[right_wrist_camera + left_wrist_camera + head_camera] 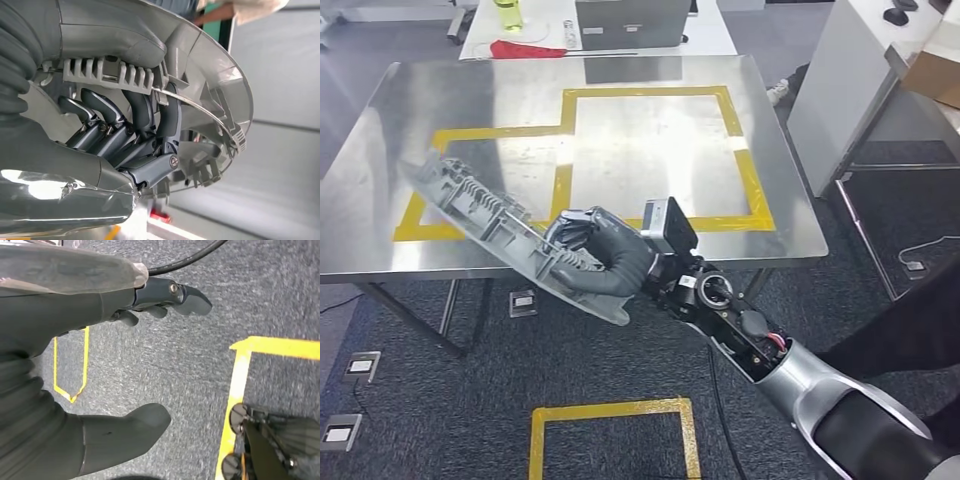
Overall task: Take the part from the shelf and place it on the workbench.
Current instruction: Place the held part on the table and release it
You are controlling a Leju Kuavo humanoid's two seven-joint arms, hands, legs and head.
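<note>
Floor marking: a yellow tape square (610, 437) on the dark carpet at 6 o'clock, nearest the robot.
Left hand: the left hand (113, 365) hangs over the carpet beside a yellow tape line (236, 390); thumb and fingers are spread apart with nothing between them.
Right arm: the silver arm (803, 385) comes in from 4 o'clock and reaches toward the middle.
Right hand: the right hand (603, 260) is clasped around the part, fingers (143, 112) curled through its ribbed inner side, thumb lying along the same side.
Part: a long grey plastic part (482, 215), ribbed and slightly curved, held at a tilt; its gripped end hangs off the near edge of the workbench, its free end points to 10 o'clock over the tabletop. Whether that end touches the surface, I cannot tell.
Workbench: a shiny metal workbench (637, 150) with yellow tape outlines (652, 95); the part's free end lies over the left outline.
Far side: at 12 o'clock a white table (546, 30) carrying a red cloth (527, 48) and a dark box (633, 22).
Right side: at 2 o'clock a tilted white panel (841, 90).
</note>
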